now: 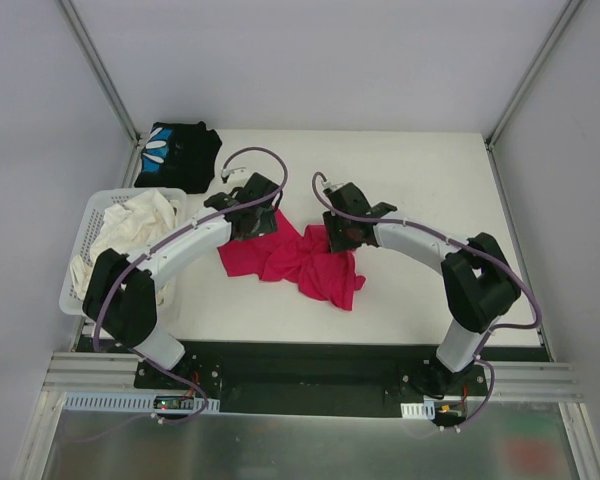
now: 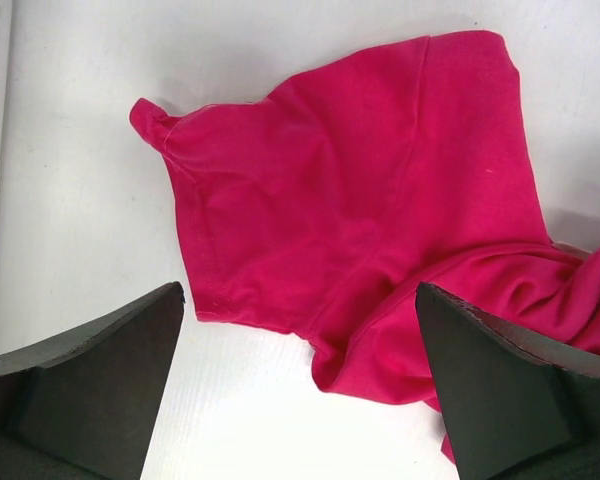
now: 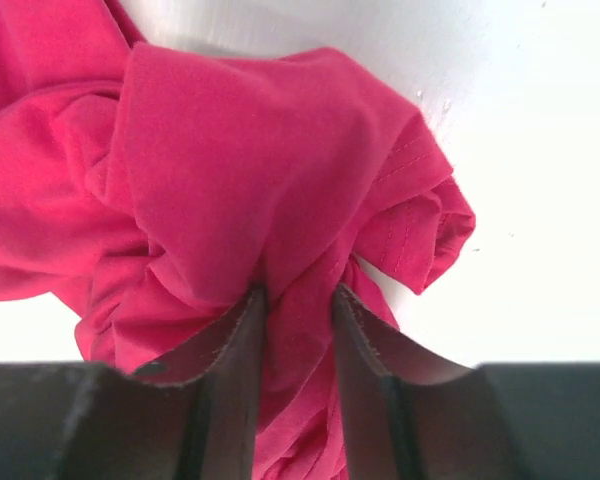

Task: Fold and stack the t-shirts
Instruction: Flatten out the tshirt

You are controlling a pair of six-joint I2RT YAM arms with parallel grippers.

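Note:
A crumpled magenta-red t-shirt (image 1: 290, 262) lies on the white table between the two arms. My left gripper (image 1: 251, 216) hangs over its left part, open wide; in the left wrist view (image 2: 300, 300) the shirt's sleeve and hem (image 2: 360, 200) spread out below and between the fingers, untouched. At the shirt's right part, my right gripper (image 1: 338, 236) has its two fingers closed on a bunched fold of the cloth (image 3: 230, 150), which wrinkles toward the tips (image 3: 298, 295). A black t-shirt with a blue-and-white print (image 1: 177, 155) lies folded at the far left corner.
A white lattice basket (image 1: 90, 215) holding pale cloth (image 1: 130, 225) stands at the table's left edge, beside the left arm. Grey walls with metal posts enclose the table on three sides.

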